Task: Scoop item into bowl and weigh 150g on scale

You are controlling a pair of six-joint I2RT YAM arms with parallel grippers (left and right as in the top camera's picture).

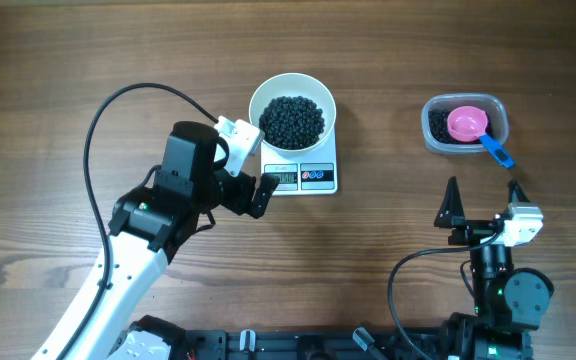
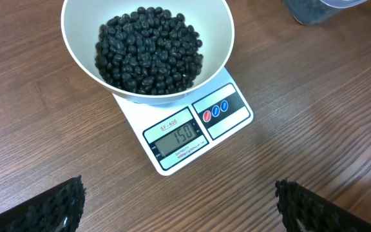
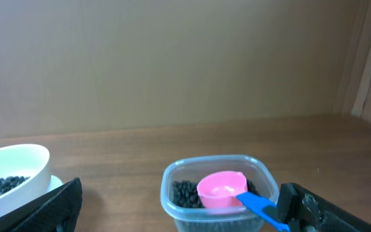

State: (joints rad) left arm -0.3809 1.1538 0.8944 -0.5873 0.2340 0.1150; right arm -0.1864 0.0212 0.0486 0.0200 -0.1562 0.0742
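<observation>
Black beans (image 1: 291, 121): found heaped loose in white bowl (image 1: 260, 100), filling its lower part, white wall showing all round above the heap. Found bowl seated on white scale (image 1: 313, 186), covering the rear of the platform; grey display (image 2: 178, 136) and three round buttons (image 2: 215, 111) exposed along the front edge. Read 150 on display in left wrist view. Noted left claw (image 1: 255, 165) just beside the scale's front-left corner, jaws spread wide and holding nothing; cannot tell from overhead whether the dark finger (image 1: 261, 193) touches the scale edge, though wrist view puts both pads (image 2: 57, 206) low in frame, apart from scale and bowl. Noted right claw (image 1: 483, 195) near the front of the surface (image 1: 68, 60), well apart from the scale, jaws likewise spread wide and empty, facing a clear plastic tub (image 1: 430, 128). Seen in tub: more black beans, plus a pink scoop (image 1: 465, 123) lying cup-up, blue handle (image 1: 496, 150) sticking out over the tub's near right rim. Tub well to the right of scale.
</observation>
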